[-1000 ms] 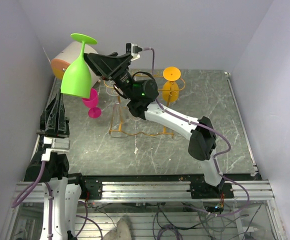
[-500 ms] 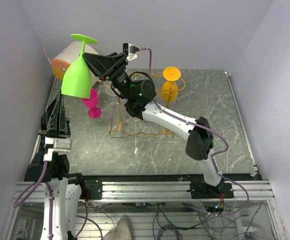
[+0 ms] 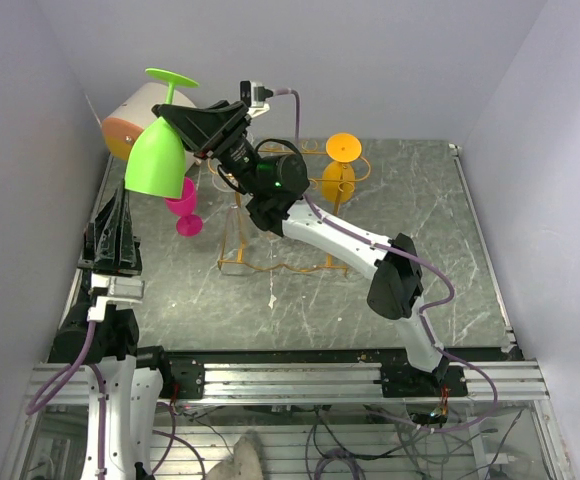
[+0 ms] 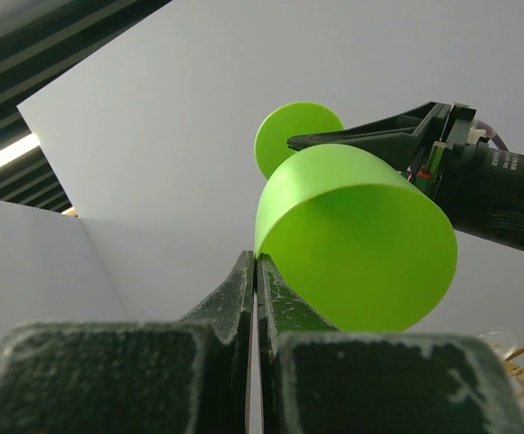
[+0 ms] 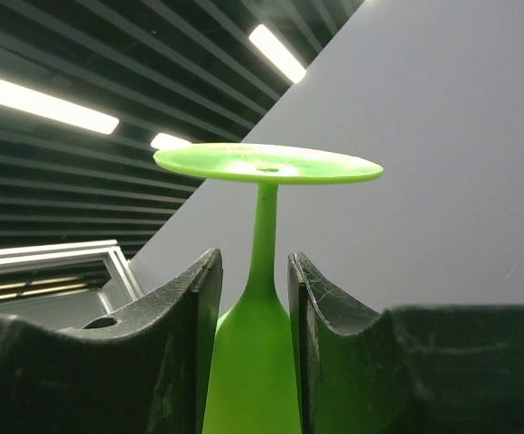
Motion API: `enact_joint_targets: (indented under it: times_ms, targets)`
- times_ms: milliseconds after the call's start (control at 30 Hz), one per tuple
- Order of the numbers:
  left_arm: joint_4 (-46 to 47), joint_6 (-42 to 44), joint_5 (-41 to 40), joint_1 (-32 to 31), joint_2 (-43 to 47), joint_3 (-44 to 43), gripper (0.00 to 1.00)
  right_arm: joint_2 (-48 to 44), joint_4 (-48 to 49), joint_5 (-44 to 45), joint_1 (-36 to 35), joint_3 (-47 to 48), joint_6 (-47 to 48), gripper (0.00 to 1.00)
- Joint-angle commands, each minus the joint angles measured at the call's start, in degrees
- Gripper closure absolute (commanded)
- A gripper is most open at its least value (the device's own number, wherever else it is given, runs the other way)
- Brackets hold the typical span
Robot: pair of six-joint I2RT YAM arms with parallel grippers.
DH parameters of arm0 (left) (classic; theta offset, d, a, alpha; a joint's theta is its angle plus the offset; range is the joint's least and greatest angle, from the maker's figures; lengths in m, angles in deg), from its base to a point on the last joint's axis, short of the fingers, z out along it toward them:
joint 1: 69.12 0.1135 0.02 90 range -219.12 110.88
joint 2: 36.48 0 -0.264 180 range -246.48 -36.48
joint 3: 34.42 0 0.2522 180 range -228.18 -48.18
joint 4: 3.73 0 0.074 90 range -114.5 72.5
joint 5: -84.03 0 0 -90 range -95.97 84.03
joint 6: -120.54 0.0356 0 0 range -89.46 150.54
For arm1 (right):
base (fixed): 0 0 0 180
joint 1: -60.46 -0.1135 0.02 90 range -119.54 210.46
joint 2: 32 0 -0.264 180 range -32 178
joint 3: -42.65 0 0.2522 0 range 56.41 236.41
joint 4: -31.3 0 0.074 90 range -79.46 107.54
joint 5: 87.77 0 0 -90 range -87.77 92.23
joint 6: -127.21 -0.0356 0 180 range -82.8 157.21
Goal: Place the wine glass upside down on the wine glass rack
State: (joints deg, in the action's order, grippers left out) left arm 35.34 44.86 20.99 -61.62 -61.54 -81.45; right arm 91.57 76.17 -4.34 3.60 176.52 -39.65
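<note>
Top external | grey marbled desk (image 3: 410, 260) carries gold-orange wire wine glass rack (image 3: 232, 240) | lime-green plastic wine glass (image 3: 158, 160) aloft left of rack: foot up, rim down, stem axis near-vertical, slightly tilted | right hand (image 3: 178, 120) closing around its stem | left hand (image 3: 122, 195) clenched, pinching its rim

Top view: high above and behind the arm bases, facing down and forward; distant, taking in the whole table (image 3: 400, 230).
Left wrist view: high above the table's left side, tilted up past the left gripper (image 4: 255, 262) toward wall and ceiling.
Right wrist view: raised, looking up between the fingers of the right gripper (image 5: 255, 258), very close.
Shared: the green wine glass (image 3: 157, 160), seen in all three.
</note>
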Motion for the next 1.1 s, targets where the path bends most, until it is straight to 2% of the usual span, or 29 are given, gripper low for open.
enact_joint_targets:
  times_ms: [0,100,267,400,500,567,600,833,900,933,1000,1067]
  targets:
    - [0.5,-0.51,1.14,0.18,0.48,-0.7,0.93,0.69,-0.55,-1.76,-0.13,1.57,1.11,0.65]
    - [0.8,-0.51,0.83,0.2,0.42,-0.53,0.93,0.71,0.2,-1.54,-0.17,0.72,0.31,0.7]
    - [0.95,-0.01,0.44,0.17,0.62,-0.27,0.93,0.19,1.61,-1.39,-0.01,-1.06,-0.48,0.7]
    - [0.61,0.8,-0.2,0.15,0.95,-0.04,0.93,-1.55,2.36,-0.4,0.49,-3.68,-0.18,0.74]
    - [0.7,0.44,0.08,0.18,1.24,0.16,0.93,-1.43,2.37,-0.82,0.69,-3.33,-0.64,0.84]
    - [0.75,0.29,0.07,0.22,1.4,0.25,0.93,-1.6,2.39,-1.03,0.76,-3.58,-0.8,0.98]
    - [0.77,0.27,0.06,0.19,1.41,0.3,0.93,-1.85,2.44,-0.94,0.84,-3.96,-0.84,1.0]
    - [-1.21,0.5,2.07,0.16,2.58,0.32,0.93,-4.13,3.85,0.09,1.05,-6.39,-0.08,1.0]
    - [-4.62,1.03,3.59,0.2,3.7,-0.78,0.85,-4.97,3.47,0.62,1.04,-6.64,0.59,1.0]
    - [-6.59,1.51,3.88,0.19,4.23,-1.44,0.77,-5.41,3.24,0.81,1.05,-6.71,0.96,1.0]
    - [-11.11,2.85,4.16,0.2,5.04,-2.56,0.51,-6.33,2.26,1.03,1.09,-6.67,1.97,1.0]
    - [-14.77,3.39,3.26,0.15,6.08,-3.4,0.31,-7.3,1.08,0.98,1.41,-6.36,3.92,1.0]
